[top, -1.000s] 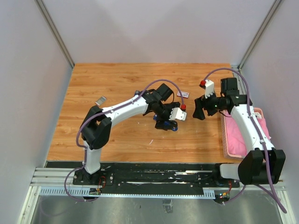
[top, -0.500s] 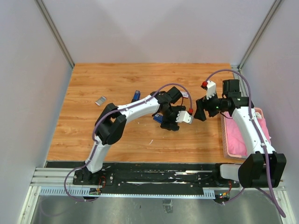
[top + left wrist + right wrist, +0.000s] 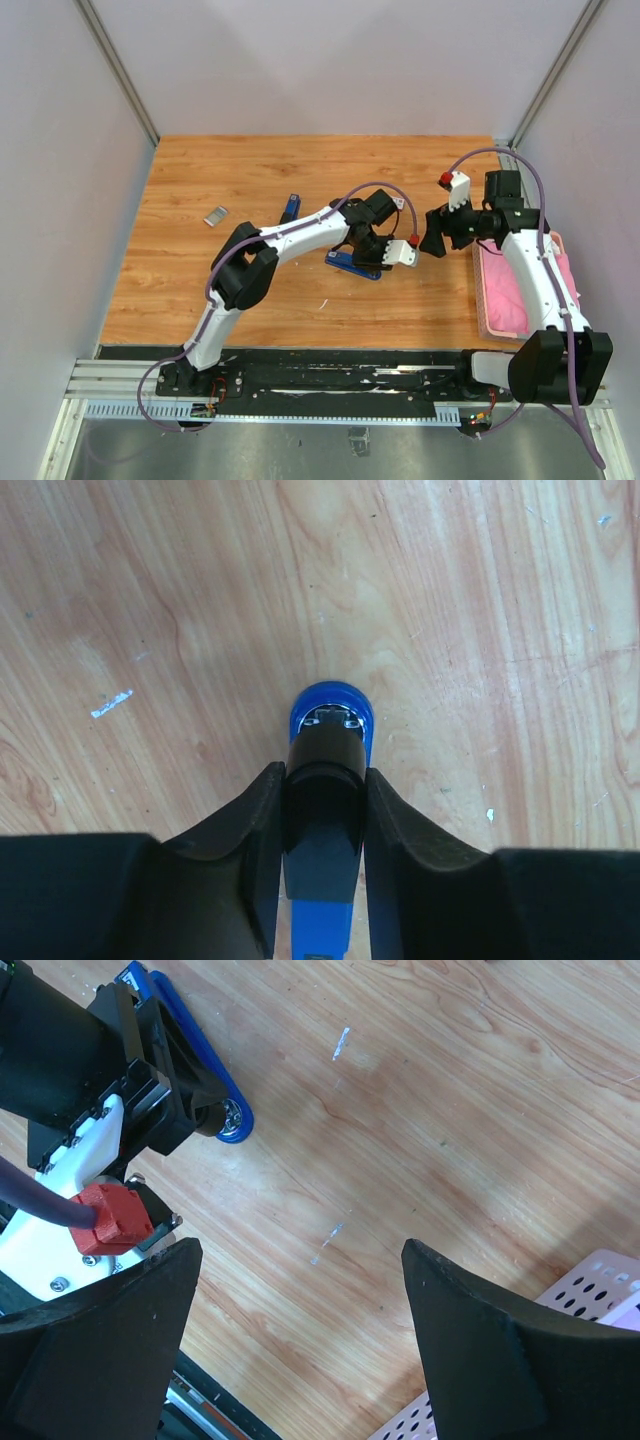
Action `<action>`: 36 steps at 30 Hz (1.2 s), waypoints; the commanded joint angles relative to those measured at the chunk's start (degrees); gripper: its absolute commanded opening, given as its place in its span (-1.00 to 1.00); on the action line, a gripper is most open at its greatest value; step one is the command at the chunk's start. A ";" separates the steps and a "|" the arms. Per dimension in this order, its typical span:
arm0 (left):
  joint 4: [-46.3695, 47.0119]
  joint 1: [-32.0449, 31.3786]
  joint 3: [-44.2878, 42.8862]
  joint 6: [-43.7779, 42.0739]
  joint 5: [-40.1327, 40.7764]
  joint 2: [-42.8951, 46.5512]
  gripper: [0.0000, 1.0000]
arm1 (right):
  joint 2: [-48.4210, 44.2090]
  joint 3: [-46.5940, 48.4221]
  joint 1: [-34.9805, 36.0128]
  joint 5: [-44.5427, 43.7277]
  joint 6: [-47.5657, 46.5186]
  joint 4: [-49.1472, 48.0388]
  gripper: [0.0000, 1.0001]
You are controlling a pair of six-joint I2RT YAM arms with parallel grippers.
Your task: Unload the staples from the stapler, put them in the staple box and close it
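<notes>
The left gripper (image 3: 322, 780) is squeezing the blue stapler (image 3: 347, 263) on the counter (image 3: 200, 290). The right gripper (image 3: 300, 1260) is hanging wide open nearby. Some staples (image 3: 216, 215) are lying far left, so part looks done.

I read the stapler (image 3: 346, 262) as blue-based with a black top, lying flat near table centre, roughly along 9-to-3 o'clock. One silvery-grey staples strip (image 3: 216, 215) lies flat toward 10 o'clock from it, well apart.
</notes>
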State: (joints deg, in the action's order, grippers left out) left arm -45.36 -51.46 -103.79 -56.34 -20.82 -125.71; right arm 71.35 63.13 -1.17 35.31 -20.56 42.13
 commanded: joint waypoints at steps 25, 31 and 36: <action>14.58 -0.23 6.76 23.35 6.78 18.05 -0.99 | 16.67 7.99 -0.47 14.39 21.07 -7.23 0.58; 15.78 -0.04 8.94 27.73 8.57 20.47 -1.00 | 21.28 6.94 1.32 23.69 26.26 -11.24 0.37; 19.73 -0.04 14.62 29.65 9.13 24.44 -1.00 | 21.28 3.48 3.52 25.50 27.54 -14.27 0.24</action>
State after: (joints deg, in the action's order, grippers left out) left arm -30.70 -51.46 -91.72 -29.39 -12.84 -106.30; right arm 93.01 68.77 0.19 55.77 4.19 30.74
